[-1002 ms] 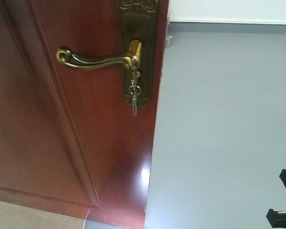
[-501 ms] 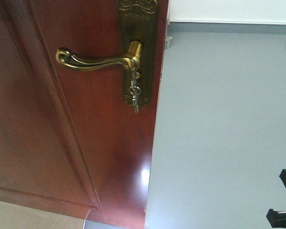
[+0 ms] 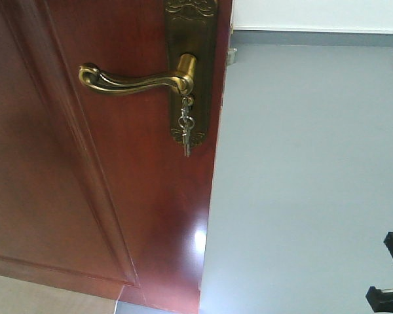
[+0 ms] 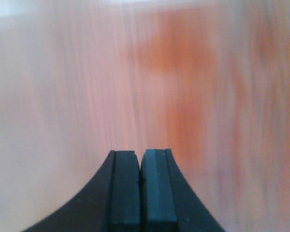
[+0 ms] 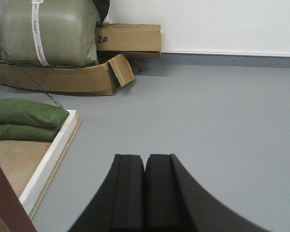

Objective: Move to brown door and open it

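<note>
As before, brown door (image 3: 105,196) ajar (barely shifted)

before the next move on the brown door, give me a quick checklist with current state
1. brown door in the front view: ok, its free edge stands against grey floor, so it looks ajar.
2. lever handle free of any grip: ok, nothing touches it.
3. keys hanging under the lever: ok, in the lock.
4. left gripper: jaws shut, empty, close to a blurred reddish surface; contact cannot tell.
5. right gripper: jaws shut, empty, facing open floor.
6. Path past the sandbags: cannot tell.
</note>
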